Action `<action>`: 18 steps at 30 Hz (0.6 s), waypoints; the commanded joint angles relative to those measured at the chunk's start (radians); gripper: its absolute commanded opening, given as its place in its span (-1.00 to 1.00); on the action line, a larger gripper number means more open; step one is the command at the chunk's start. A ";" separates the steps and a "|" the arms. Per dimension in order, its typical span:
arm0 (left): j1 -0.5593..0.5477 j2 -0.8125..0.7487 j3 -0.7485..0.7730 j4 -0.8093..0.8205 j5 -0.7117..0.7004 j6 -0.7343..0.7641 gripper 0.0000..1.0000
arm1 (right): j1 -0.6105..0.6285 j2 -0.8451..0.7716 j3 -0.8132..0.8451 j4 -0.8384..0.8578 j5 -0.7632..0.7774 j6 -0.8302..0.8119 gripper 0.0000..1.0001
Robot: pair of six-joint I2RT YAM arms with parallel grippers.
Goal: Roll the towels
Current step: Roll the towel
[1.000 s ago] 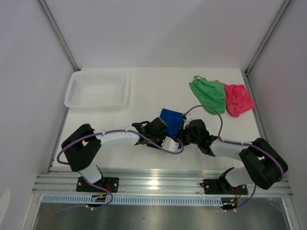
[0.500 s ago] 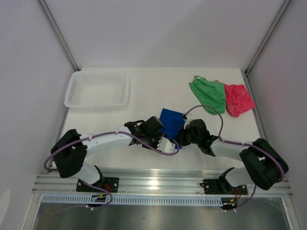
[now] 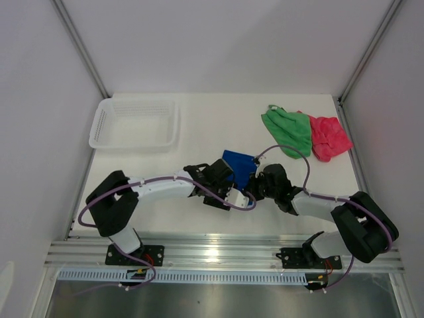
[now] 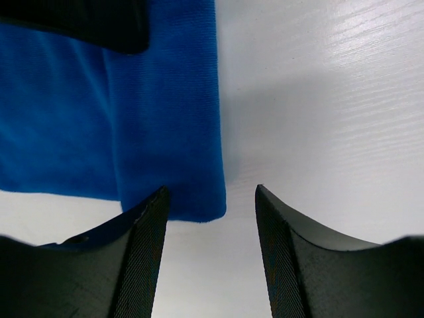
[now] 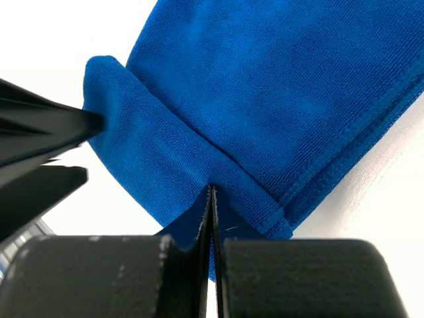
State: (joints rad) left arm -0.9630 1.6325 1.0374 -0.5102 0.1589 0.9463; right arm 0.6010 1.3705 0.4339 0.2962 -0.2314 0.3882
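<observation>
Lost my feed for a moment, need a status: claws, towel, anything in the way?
Left claw open at corner of blue towel. Right claw shut on it, edge folded over. Green towel, pink towel lie far right. Nothing in the way.

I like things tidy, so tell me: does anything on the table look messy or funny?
Yes. The green towel and the pink towel lie crumpled at the far right, touching each other, not spread flat. The blue towel has only one edge curled over, pinched by the right gripper.
</observation>
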 commanded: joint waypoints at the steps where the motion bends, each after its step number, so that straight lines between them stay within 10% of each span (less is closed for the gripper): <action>1: 0.003 0.021 -0.033 0.081 -0.001 0.023 0.17 | -0.010 -0.021 0.014 -0.009 0.003 -0.022 -0.99; 14: 0.004 0.101 -0.134 0.280 -0.191 0.011 0.06 | -0.017 -0.034 0.016 -0.023 -0.016 -0.026 -0.99; 18: 0.007 0.096 -0.134 0.277 -0.208 0.005 -0.65 | -0.030 -0.062 0.023 -0.034 -0.045 -0.049 -0.93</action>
State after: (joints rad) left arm -0.9634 1.7077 0.9287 -0.2256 -0.0071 0.9535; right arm 0.5838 1.3468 0.4339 0.2813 -0.2558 0.3767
